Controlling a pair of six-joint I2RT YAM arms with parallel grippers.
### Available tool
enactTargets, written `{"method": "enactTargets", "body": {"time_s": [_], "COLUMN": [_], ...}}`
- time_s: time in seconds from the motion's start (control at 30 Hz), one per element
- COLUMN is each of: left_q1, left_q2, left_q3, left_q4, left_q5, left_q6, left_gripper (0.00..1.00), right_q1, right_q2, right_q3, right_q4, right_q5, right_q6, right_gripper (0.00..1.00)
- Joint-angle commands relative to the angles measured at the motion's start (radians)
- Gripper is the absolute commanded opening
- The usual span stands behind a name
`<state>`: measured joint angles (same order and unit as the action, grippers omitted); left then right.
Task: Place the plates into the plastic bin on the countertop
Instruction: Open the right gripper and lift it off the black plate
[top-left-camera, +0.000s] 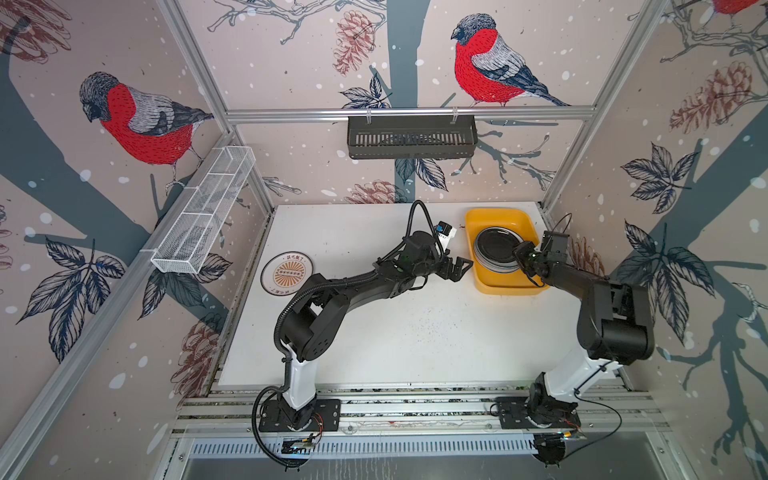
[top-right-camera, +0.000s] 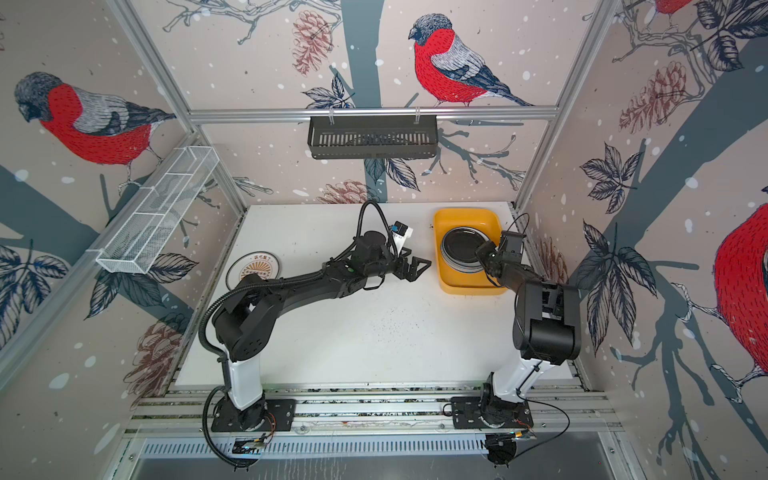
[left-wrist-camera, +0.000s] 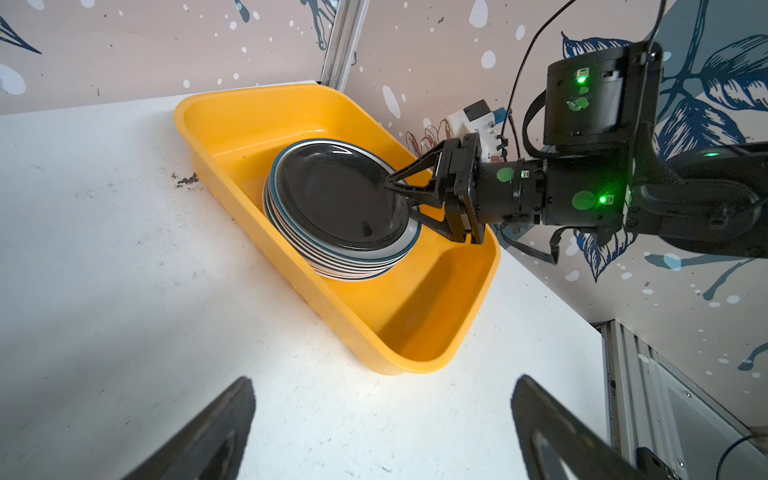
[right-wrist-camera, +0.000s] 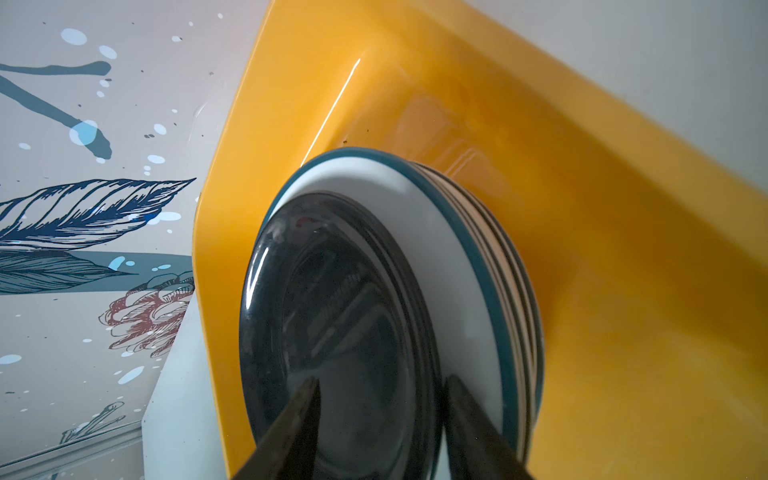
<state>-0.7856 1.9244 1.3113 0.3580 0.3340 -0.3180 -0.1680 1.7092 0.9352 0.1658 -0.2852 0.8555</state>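
R claw (left-wrist-camera: 400, 200) at bin (left-wrist-camera: 415, 320), half-spread astride black plate (left-wrist-camera: 336, 199) rim.
L claw (top-left-camera: 462, 270) wide apart over white counter (top-left-camera: 395, 332); bird-print walls (top-left-camera: 291, 62).

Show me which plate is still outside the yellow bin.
The sunburst plate, white with an orange centre, lying alone on the countertop. The others are stacked in the plastic bin, a black plate on top.

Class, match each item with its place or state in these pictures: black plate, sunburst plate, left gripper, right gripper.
1 black plate
2 sunburst plate
3 left gripper
4 right gripper

A alone on the countertop
B open, outside the plastic bin
C atop the stack in the bin
D jaws parted astride the black plate's rim

Pairs: 1-C, 2-A, 3-B, 4-D
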Motion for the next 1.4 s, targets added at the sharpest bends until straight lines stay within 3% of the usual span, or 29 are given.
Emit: {"method": "enactTargets", "body": {"time_s": [0.0, 0.37, 0.77, 1.07, 1.37], "left_q1": [0.004, 0.022, 0.054, 0.137, 0.234], "left_q2": [-0.016, -0.061, -0.216, -0.394, -0.51], "left_q3": [-0.008, -0.063, -0.221, -0.405, -0.485], "left_q4": [0.03, 0.068, 0.054, 0.038, -0.091], "left_q5": [-0.013, -0.024, -0.162, -0.292, -0.436], "left_q6": [-0.007, -0.035, -0.053, -0.083, -0.131], "left_gripper": [0.96, 0.96, 0.96, 0.96, 0.97], "right_q1": [0.004, 0.013, 0.082, 0.227, 0.363], "right_q2": [-0.017, -0.087, -0.246, -0.38, -0.428], "right_q3": [0.007, 0.016, -0.008, -0.019, -0.031], "right_q4": [-0.033, -0.096, -0.127, -0.113, -0.038], "right_q5": [0.032, 0.082, 0.107, 0.114, 0.068], "right_q6": [-0.029, -0.059, -0.089, -0.124, -0.171], "right_gripper": [0.59, 0.82, 1.0, 1.0, 1.0]}}
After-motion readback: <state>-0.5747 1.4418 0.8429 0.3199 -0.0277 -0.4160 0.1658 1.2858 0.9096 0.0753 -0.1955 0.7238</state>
